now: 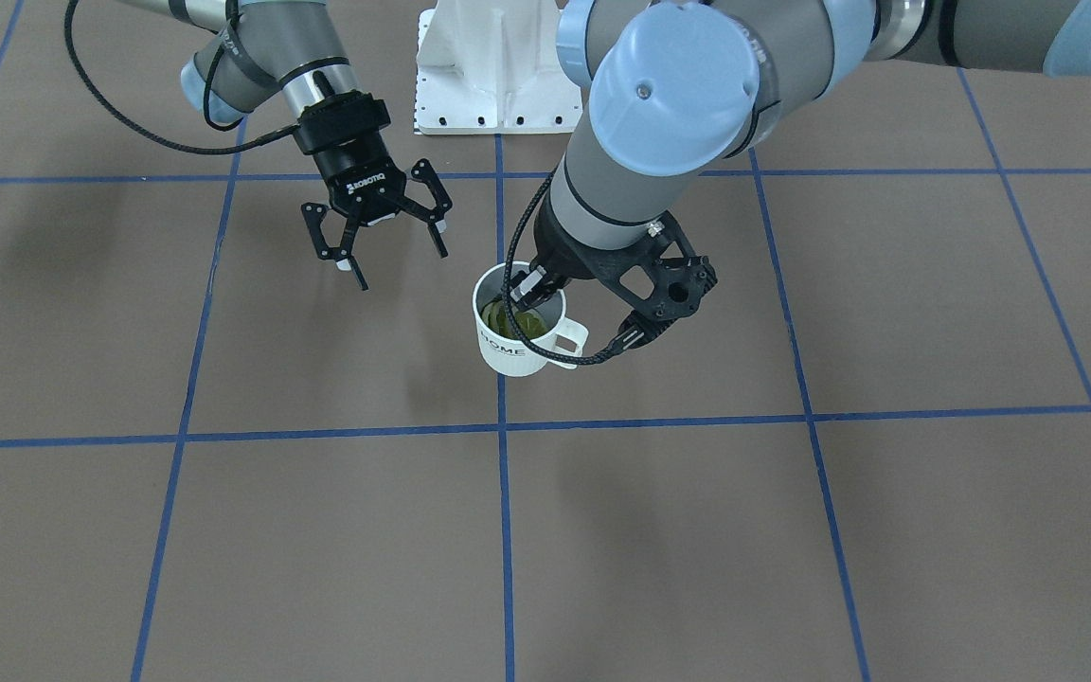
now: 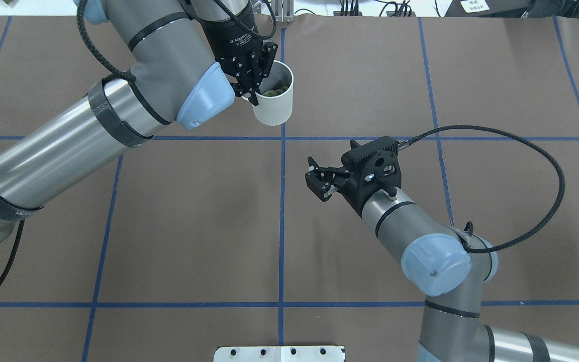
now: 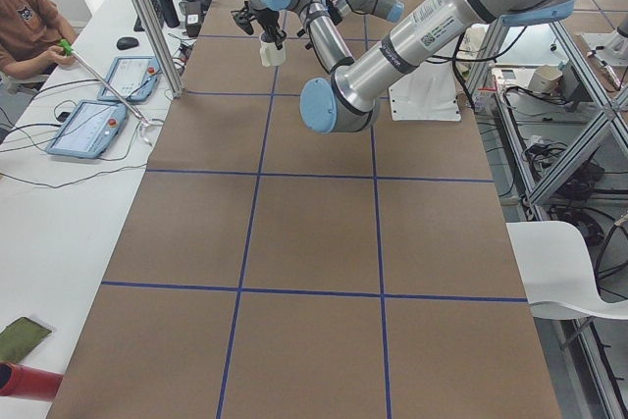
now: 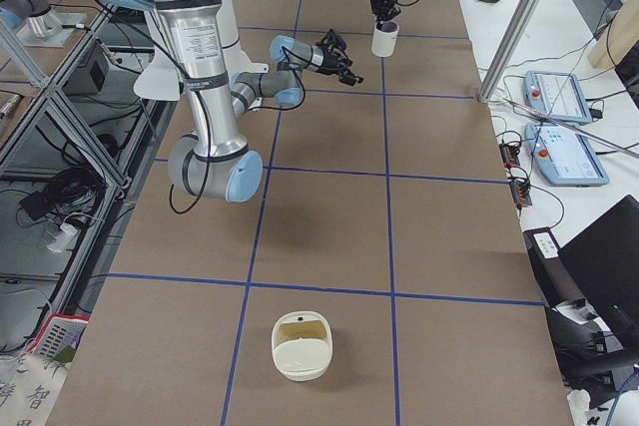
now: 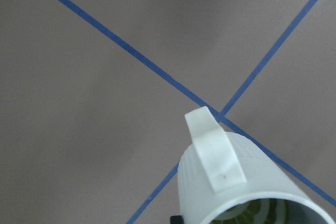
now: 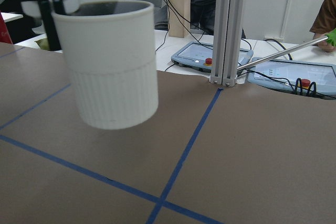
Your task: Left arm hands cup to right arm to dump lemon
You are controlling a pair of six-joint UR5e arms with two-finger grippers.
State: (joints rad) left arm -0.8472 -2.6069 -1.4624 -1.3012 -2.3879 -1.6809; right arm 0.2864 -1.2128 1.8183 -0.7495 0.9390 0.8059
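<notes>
The left arm's gripper (image 2: 253,93) is shut on the rim of the cup (image 2: 274,103), with one finger inside and one outside, and holds it upright well above the table. The white cup (image 1: 508,349) has "HOME" on its side and its handle points away from the right arm. The yellow-green lemon (image 1: 515,322) lies inside it and also shows in the overhead view (image 2: 275,90). The right arm's ROBOTIQ gripper (image 1: 401,265) is open and empty, a short way from the cup and pointing at it. In the right wrist view the cup (image 6: 113,72) fills the left side.
The white robot base plate (image 1: 493,85) stands at the table's robot-side edge. A white bowl (image 4: 301,346) sits far off at the table's right end. An aluminium post (image 6: 226,24) and operator tablets (image 6: 197,56) stand beyond the far table edge.
</notes>
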